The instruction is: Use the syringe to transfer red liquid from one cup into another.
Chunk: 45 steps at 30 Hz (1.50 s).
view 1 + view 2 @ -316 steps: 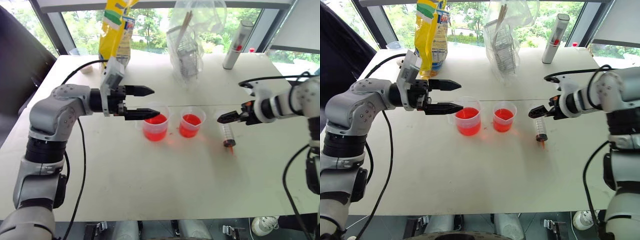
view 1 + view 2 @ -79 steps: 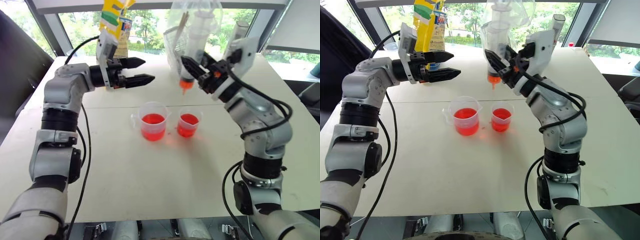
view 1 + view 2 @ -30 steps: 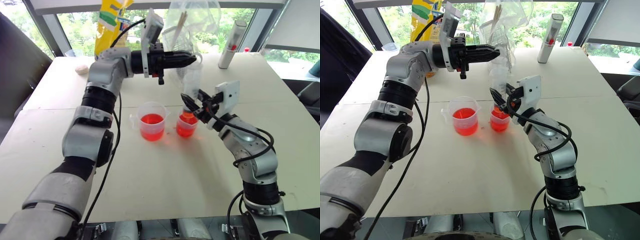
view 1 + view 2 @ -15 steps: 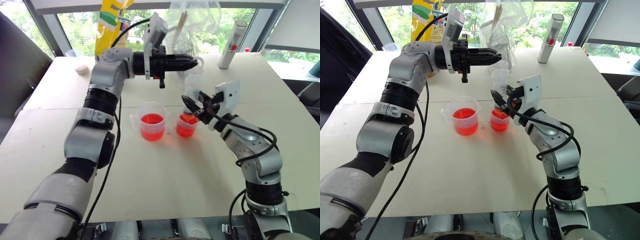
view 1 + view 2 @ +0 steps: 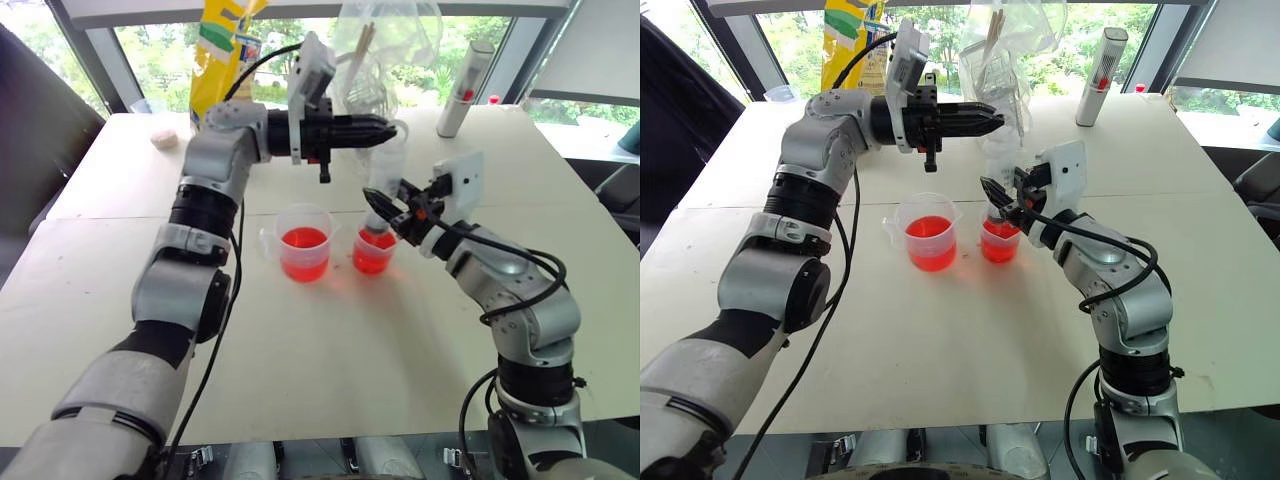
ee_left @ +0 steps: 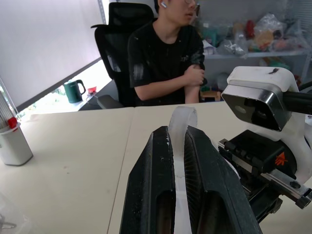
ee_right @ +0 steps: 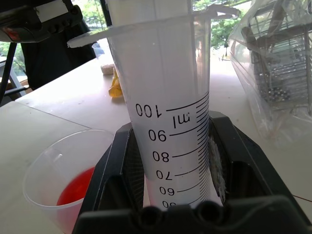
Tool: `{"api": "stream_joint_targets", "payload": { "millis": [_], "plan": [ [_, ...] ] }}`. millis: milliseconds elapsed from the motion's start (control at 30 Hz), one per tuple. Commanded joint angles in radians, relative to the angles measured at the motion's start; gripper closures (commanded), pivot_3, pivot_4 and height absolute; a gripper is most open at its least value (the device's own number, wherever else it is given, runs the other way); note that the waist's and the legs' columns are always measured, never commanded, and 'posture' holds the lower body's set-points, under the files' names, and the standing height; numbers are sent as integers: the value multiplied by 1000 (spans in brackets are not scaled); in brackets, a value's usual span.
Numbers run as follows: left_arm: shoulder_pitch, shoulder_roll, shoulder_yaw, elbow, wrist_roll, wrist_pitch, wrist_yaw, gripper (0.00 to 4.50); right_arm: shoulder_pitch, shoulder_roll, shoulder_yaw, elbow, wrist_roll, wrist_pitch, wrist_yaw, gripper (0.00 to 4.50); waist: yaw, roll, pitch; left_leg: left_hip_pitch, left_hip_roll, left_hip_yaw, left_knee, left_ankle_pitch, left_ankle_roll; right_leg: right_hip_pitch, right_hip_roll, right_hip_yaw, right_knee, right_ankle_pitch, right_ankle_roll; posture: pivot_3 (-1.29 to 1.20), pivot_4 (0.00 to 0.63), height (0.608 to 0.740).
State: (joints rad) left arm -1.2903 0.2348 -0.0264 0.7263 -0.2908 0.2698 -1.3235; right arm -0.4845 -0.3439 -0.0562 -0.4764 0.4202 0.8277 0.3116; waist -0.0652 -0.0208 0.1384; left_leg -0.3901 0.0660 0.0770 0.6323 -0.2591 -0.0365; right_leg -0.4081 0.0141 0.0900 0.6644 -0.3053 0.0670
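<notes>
While the handled beaker (image 5: 304, 240) of red liquid (image 5: 304, 238) waits untouched at left, the left gripper (image 5: 385, 126) reaches in from the left w/ fingers pinched on the plunger top of the syringe (image 7: 168, 122), prob. ready to work it. Right of that, the right gripper (image 5: 382, 206) clamps the barrel upright, tip down in the smaller cup (image 5: 374, 252), so liquid goes in or out there w/o spilling.

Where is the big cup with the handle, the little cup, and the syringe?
Big cup (image 5: 303, 252): left eye view, on its red-filled front wall.
Little cup (image 5: 372, 258): left eye view, on its red lower wall.
Syringe (image 7: 168, 117): right wrist view, on the barrel by the printed lines.
</notes>
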Motion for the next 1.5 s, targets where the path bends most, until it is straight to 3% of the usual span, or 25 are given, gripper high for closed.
{"api": "stream_joint_targets", "payload": {
  "millis": [33, 667, 1167, 1267, 1467, 1500],
  "plan": [
    [29, -6, -63, -6, 41, 8, -21, 4446, -78, -8, -60, -110, 39, -38, -4, 3101, 0, 0, 0, 0, 0, 0, 0, 0, 0, 0, 0, 0, 0, 0, 0, 0, 150, 739],
    [84, -5, -82, -50, 52, 31, -15, 4446, -93, -51, -79, -107, 78, -38, -17, 3101, 0, 0, 0, 0, 0, 0, 0, 0, 0, 0, 0, 0, 0, 0, 0, 0, 150, 739],
    [-22, 27, 28, -8, -16, 45, 50, 4446, -50, -38, -25, -52, 47, -84, -11, 3101, 1, 0, 0, 0, 0, 0, 0, 0, 0, 0, 0, 0, 0, 0, 0, 0, 150, 739],
    [-35, 44, 40, -7, -26, 49, 62, 3259, -30, -17, -2, -47, 38, -96, -10, 3101, -1, 0, 0, 0, 0, 0, 0, 0, 0, 0, 0, 0, 0, 0, 0, 0, 150, 739],
    [-44, 69, 66, -21, -48, 68, 80, 328, -3, -5, 16, -30, 20, -121, -2, 3101, 0, 0, 0, 0, 0, 0, 0, 0, 0, 0, 0, 0, 0, 0, 0, 0, 150, 739],
    [-44, 72, 74, -27, -55, 78, 84, 71, 1, -5, 17, -28, 17, -125, -1, 3101, 0, 0, 0, 0, 0, 0, 0, 0, 0, 0, 0, 0, 0, 0, 0, 0, 150, 739]
  ]
}}
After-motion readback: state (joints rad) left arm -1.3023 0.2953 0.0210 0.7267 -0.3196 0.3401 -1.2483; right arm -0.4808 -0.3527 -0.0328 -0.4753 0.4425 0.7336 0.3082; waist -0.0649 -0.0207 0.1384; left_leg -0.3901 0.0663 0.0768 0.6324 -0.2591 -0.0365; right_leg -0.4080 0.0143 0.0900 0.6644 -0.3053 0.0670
